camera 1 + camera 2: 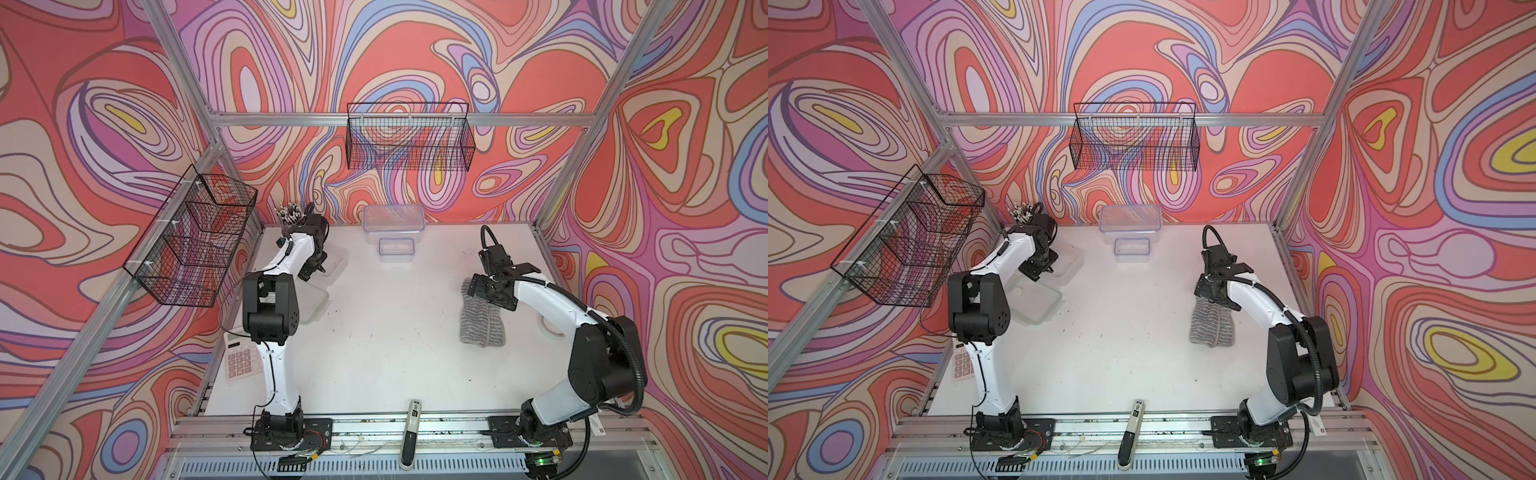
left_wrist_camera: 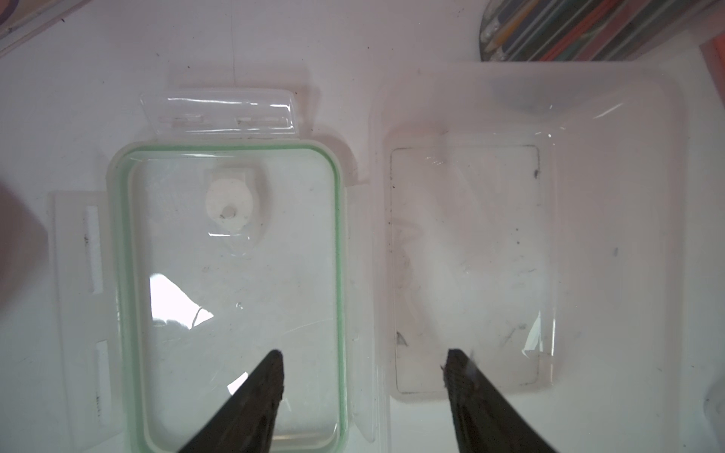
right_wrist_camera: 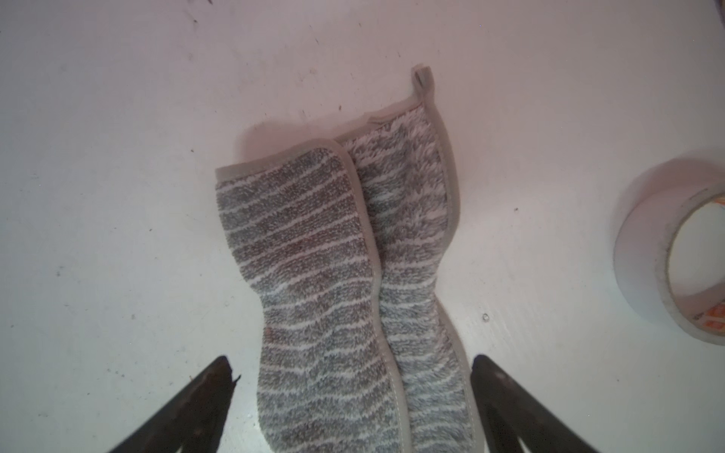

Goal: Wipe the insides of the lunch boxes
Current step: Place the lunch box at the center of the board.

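Down past the near edge, a white-and-black handheld device (image 1: 410,436) lies across the rail between the two arm bases. Its label carries print, but it's too small to read. Over by the near left corner sits a pale calculator (image 1: 240,360), keys showing, no lettering legible.

Moving up the right side of the table, the grey striped cloth (image 1: 482,322) lies lengthwise, folded over on itself. The right tool (image 3: 351,359) hovers over its far end with jaws spread wide, one finger on either side of the cloth. Neither finger touches it and nothing is gripped. Just beside it, toward the right edge, is a roll of tape (image 3: 673,251) with orange print on its core that I can't make out.

Across to the left side, the left tool (image 2: 364,355) is parted too and holds nothing. It's poised above two pieces lying side by side. The nearer one is a clear lid (image 2: 231,274) with a pale green seal, lying flat with its latches folded out. Just beyond it is the open lunch box (image 2: 490,255), with dark smudges on its floor.

On to the middle of the far edge, where the small lunch box (image 1: 397,250) sits just in front of the large lunch box (image 1: 393,222). Both are closed under blue-rimmed lids. Far left corner: a pen cup (image 1: 287,216) packed with pens.
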